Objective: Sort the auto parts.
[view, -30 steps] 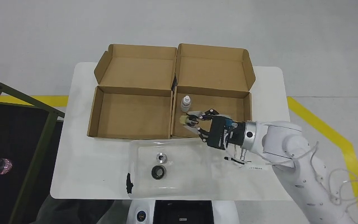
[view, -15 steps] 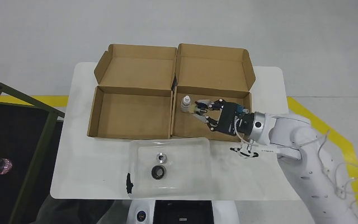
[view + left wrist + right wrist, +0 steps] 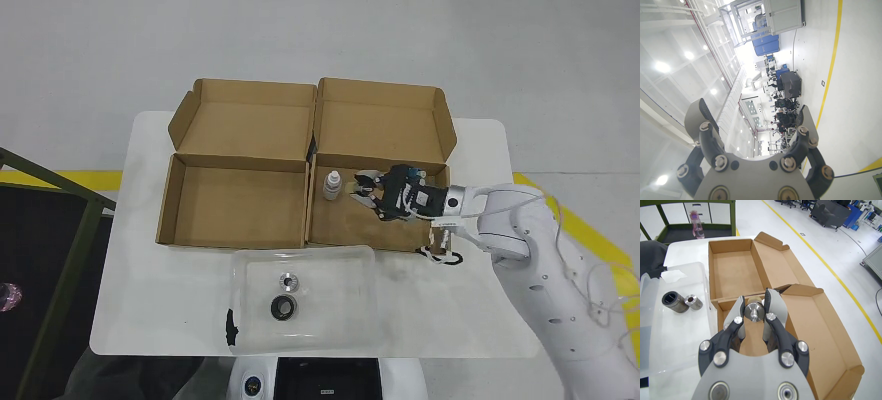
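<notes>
My right gripper (image 3: 366, 191) hangs over the right cardboard box (image 3: 400, 232), shut on a silver metal part with a cream end (image 3: 753, 311). A small white part (image 3: 331, 185) stands in that box's far left corner, just left of the gripper. The left cardboard box (image 3: 235, 205) holds nothing. In front of the boxes, a clear plastic bin (image 3: 345, 330) holds a silver bushing (image 3: 289, 281) and a black bearing (image 3: 284, 307), which also lie side by side in the right wrist view as bushing (image 3: 693, 302) and bearing (image 3: 674, 301). My left gripper (image 3: 753, 107) is open, off the table, facing the hall.
Both box lids (image 3: 380, 125) stand open at the far side. A black cloth (image 3: 231, 328) hangs at the bin's front left corner. A green cart (image 3: 664, 230) with a pink bottle (image 3: 696, 224) stands off the table's left end.
The right gripper has carried the metal part from the right box's near left corner farther back and to the right, over the box's middle. The bin's parts have not moved.
</notes>
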You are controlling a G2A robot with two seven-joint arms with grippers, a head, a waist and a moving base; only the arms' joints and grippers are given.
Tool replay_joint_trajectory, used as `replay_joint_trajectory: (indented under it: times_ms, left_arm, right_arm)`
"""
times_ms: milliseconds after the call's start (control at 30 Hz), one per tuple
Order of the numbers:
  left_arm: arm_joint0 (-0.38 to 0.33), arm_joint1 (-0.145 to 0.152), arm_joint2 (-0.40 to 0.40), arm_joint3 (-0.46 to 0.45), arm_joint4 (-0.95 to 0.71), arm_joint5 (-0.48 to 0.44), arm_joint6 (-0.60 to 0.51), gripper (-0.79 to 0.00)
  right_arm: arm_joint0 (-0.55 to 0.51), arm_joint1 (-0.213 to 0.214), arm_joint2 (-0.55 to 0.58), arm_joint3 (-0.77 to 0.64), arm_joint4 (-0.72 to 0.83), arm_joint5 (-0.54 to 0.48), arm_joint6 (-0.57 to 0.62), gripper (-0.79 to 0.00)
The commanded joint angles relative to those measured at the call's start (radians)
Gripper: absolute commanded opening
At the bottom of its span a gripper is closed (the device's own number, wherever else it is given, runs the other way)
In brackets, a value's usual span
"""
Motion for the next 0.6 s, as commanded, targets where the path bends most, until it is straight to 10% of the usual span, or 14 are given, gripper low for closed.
replay_joint_trajectory:
  times_ms: [0,567]
  left_arm:
    - [0.000,0.000,0.000,0.000,0.000,0.000,0.000,0.000]
    - [0.000,0.000,0.000,0.000,0.000,0.000,0.000,0.000]
  right_arm:
    - [0.016,-0.001,-0.010,0.015,0.003,-0.003,0.029,-0.785]
    - [0.206,-0.029,-0.178,0.222,0.051,0.008,0.258,-0.785]
